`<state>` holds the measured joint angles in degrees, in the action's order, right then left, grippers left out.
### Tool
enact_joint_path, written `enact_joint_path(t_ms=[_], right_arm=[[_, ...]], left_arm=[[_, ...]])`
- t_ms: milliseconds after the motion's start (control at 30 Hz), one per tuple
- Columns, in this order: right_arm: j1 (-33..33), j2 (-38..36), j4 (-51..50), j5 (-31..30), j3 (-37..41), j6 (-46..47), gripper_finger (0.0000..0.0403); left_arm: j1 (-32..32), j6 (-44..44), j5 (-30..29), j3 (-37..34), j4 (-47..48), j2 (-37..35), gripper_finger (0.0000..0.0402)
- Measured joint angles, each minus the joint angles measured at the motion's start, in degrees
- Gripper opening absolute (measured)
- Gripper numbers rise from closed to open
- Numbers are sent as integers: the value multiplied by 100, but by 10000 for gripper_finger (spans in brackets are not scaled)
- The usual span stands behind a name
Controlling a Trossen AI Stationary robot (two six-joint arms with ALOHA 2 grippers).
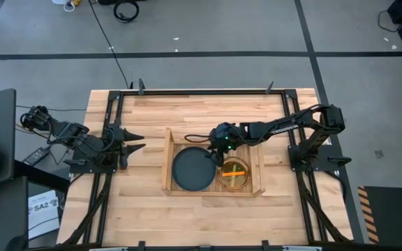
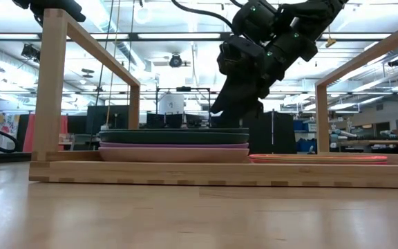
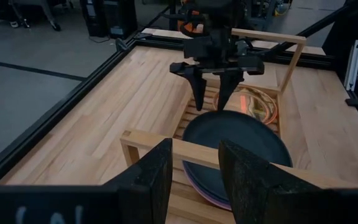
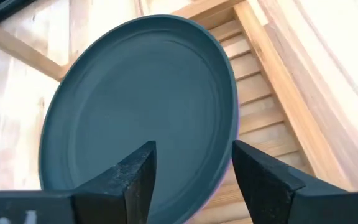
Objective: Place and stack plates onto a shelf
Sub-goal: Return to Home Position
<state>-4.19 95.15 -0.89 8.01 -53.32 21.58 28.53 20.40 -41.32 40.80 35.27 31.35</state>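
Right gripper (image 3: 211,101), fingers apart and empty above the plate (image 4: 135,106), needed lifting clear of the shelf (image 1: 167,162) before retracting; left gripper (image 1: 139,142) sat parked, seemingly apart.

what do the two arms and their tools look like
The left arm and right arm are matte black, built of jointed segments. The left tool and right tool each have two flat, tapering dark fingers with rough-textured faces. A small green light glows at the right wrist, and black cables trail from the left arm's base.

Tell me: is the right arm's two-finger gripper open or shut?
Open: the right gripper hangs empty above the dark grey round plastic plate, its fingers apart.
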Motion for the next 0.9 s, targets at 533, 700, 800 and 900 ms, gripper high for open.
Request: enact_joint_path(t_ms=[533,700,800,900], right_arm=[[-458,-194,94,407,0,-526,207],[-595,-525,219,411,0,-536,190],[-654,-833,260,411,0,-735,176],[-682,-1192,256,488,0,-975,159]], left_arm=[[-13,-273,-11,2,-349,24,137],[-13,-784,-238,2,-848,22,137],[-13,-1190,-258,2,-1172,20,137],[-64,-1509,-279,2,-1629,20,137]])
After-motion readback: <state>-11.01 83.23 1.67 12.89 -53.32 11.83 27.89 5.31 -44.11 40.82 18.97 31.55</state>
